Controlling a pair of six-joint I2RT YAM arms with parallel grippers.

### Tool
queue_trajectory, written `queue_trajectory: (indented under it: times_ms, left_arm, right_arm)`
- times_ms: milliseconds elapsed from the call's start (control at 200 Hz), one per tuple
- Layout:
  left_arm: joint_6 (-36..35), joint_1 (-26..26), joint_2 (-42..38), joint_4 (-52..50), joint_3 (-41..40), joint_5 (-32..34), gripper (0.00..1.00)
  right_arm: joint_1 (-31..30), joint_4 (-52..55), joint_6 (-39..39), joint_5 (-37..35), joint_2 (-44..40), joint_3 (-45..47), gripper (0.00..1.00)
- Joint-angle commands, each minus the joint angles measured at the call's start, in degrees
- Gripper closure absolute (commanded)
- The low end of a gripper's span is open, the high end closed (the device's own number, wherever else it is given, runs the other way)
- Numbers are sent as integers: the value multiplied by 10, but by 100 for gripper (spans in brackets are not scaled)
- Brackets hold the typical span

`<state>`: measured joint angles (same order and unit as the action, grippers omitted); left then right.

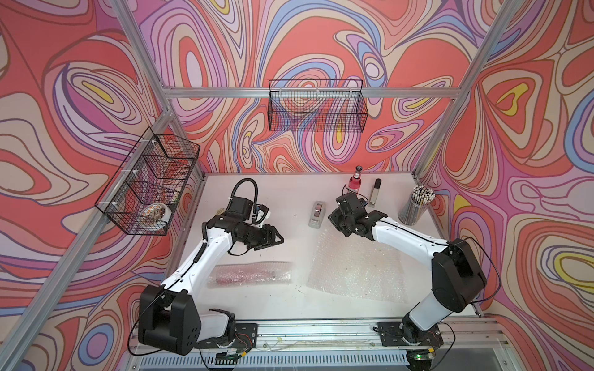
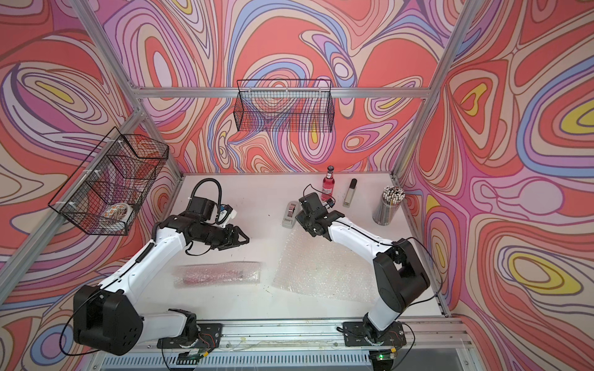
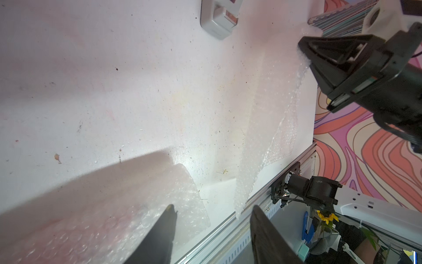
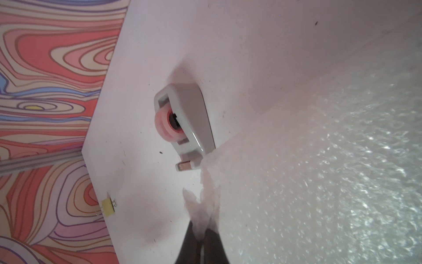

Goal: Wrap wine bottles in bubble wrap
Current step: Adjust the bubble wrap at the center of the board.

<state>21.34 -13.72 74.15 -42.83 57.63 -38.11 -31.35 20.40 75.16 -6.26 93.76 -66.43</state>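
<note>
Right wrist view alone shows right claw [image 4: 202, 228] clamping bubble wrap [image 4: 319, 160] corner; left claw [image 3: 212, 206] spread, empty.

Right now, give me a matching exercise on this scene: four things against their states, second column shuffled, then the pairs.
1. left claw
2. right claw
3. far bottle
4. near bottle

A. lying down, wrapped
B. shut on a corner of the flat bubble wrap sheet
C. open, empty
D. upright, unwrapped

Pairs: 1-C, 2-B, 3-D, 4-A
</note>
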Motion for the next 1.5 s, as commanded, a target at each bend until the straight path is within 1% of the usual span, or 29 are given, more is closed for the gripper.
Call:
queue_trajectory:
  times_ms: [0, 95, 160, 295, 345, 441, 521, 641, 676, 741, 816, 886, 941, 1091, 1167, 1237, 1302, 1382, 1492]
  left_arm:
    - [41, -44, -38, 42, -41, -2, 46]
    - [73, -102, -81, 94, -80, 30, 45]
    - [87, -138, -102, 109, -96, 65, 45]
    - [113, -193, -131, 167, -143, 132, 44]
    - [112, -206, -121, 176, -150, 152, 44]
    - [116, -234, -90, 219, -154, 160, 44]
    - [111, -260, -52, 231, -140, 178, 44]
    - [118, -285, -7, 266, -133, 180, 47]
    - [116, -290, 9, 266, -131, 189, 49]
    - [109, -292, 40, 244, -121, 201, 58]
    - [105, -292, 63, 237, -114, 203, 74]
    - [95, -292, 66, 227, -105, 207, 91]
    - [83, -292, 58, 214, -94, 216, 100]
    - [25, -289, 38, 149, -47, 242, 100]
    - [-4, -275, 46, 98, -18, 247, 100]
    - [-25, -246, 55, 56, -1, 231, 100]
    - [-38, -224, 57, 49, 7, 206, 100]
    - [-65, -211, 71, 38, 31, 201, 100]
    - [-100, -189, 106, 18, 77, 176, 100]
  right_arm:
    - [8, -28, 34, -15, -8, -7, 100]
    - [16, -23, 25, -11, -4, -12, 100]
    - [20, -28, 24, -4, -3, -7, 100]
    - [24, -37, 25, 2, -8, 5, 100]
    - [26, -37, 22, 1, -10, 5, 100]
    - [28, -39, 18, 6, -12, 8, 100]
    - [29, -40, 19, 9, -16, 14, 100]
    - [35, -41, 18, 7, -24, 26, 100]
    - [36, -42, 18, 9, -26, 29, 100]
    - [38, -42, 17, 10, -30, 33, 100]
    - [41, -42, 15, 9, -36, 41, 100]
    - [44, -41, 13, 11, -39, 48, 100]
    - [45, -36, 7, 11, -39, 50, 100]
    - [45, -26, -5, 21, -42, 55, 100]
    - [45, -17, -9, 20, -51, 58, 100]
    - [45, -4, -9, 14, -65, 65, 100]
    - [43, 6, -8, 13, -78, 72, 100]
    - [37, 19, 4, 9, -91, 80, 100]
    - [23, 42, 17, -6, -111, 89, 100]
